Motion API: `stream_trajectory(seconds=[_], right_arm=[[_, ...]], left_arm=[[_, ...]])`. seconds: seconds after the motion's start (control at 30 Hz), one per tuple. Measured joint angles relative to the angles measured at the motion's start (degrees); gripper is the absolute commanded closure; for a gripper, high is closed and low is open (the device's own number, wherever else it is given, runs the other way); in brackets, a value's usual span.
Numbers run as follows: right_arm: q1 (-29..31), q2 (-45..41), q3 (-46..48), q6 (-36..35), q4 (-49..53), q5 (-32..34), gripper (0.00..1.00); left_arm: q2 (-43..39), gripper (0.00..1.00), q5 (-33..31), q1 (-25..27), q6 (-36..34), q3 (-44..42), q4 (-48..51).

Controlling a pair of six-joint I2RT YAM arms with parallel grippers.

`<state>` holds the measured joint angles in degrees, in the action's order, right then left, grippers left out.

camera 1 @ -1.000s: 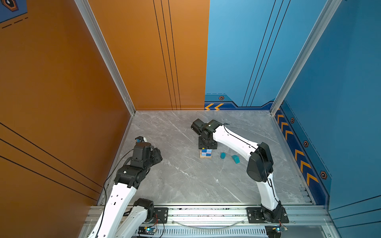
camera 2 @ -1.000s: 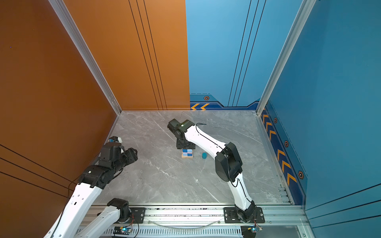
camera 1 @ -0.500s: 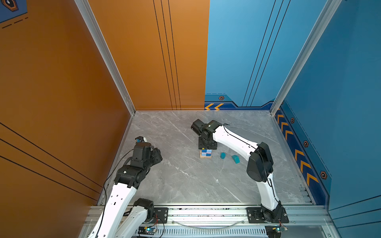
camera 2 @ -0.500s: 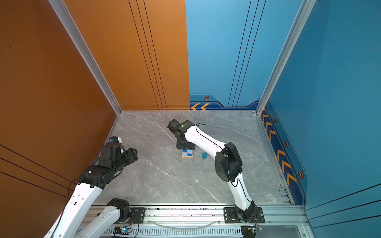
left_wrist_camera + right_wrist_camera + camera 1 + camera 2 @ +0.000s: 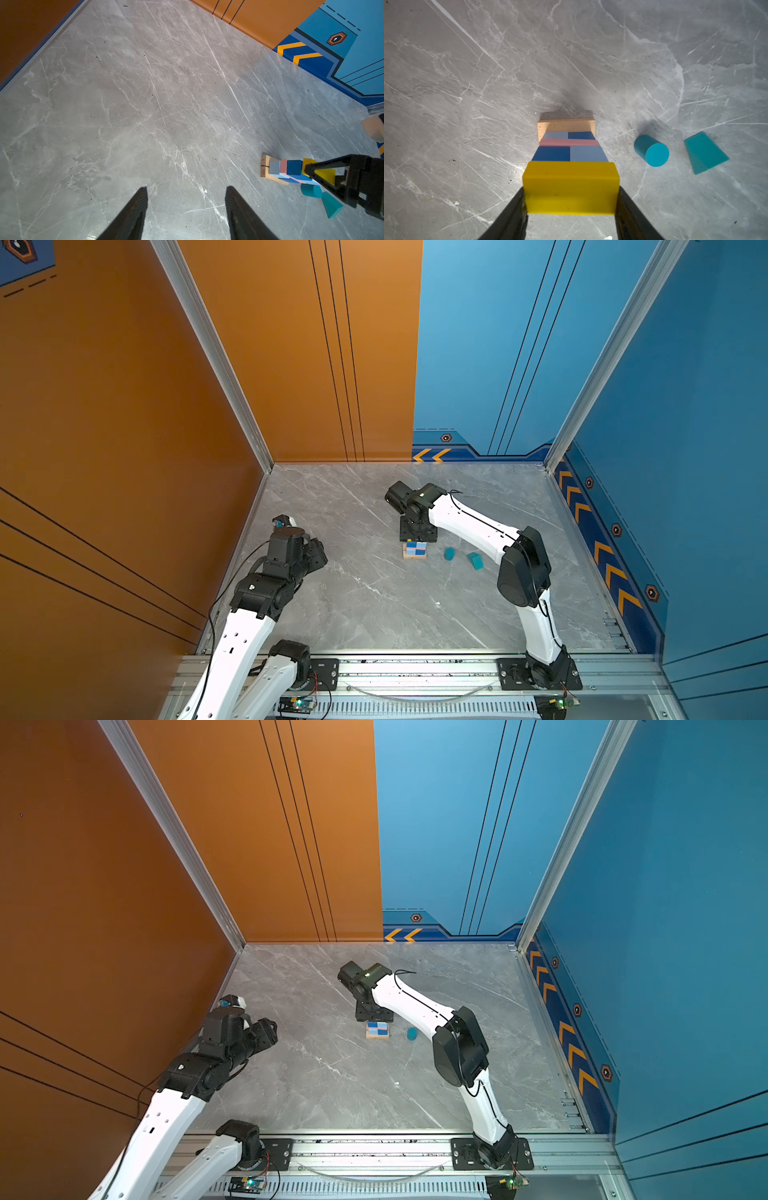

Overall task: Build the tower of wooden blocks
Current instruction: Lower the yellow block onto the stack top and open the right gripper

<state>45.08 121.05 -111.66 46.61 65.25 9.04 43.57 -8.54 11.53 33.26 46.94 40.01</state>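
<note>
Right wrist view: your right gripper is pinching the yellow bar by its two ends, right on top of the tower. That's tan plank at the base, blue cubes in two layers, and the pink slab between them. Whether the bar is resting on the cubes, you can't tell.

In both top views the stack stands close to the centre of the frame. The teal cylinder stands upright just to its right, with the teal prism beyond.

At lower left, your left gripper hangs over the grey floor, jaws spread.
</note>
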Motion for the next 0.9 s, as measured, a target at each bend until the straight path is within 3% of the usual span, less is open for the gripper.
stream_trajectory(seconds=[0.9], right_arm=[[0.00,-0.09,0.90,0.26,-0.96,-0.20,0.32]], left_arm=[[-0.02,0.38,0.07,0.00,0.00,0.00,0.00]])
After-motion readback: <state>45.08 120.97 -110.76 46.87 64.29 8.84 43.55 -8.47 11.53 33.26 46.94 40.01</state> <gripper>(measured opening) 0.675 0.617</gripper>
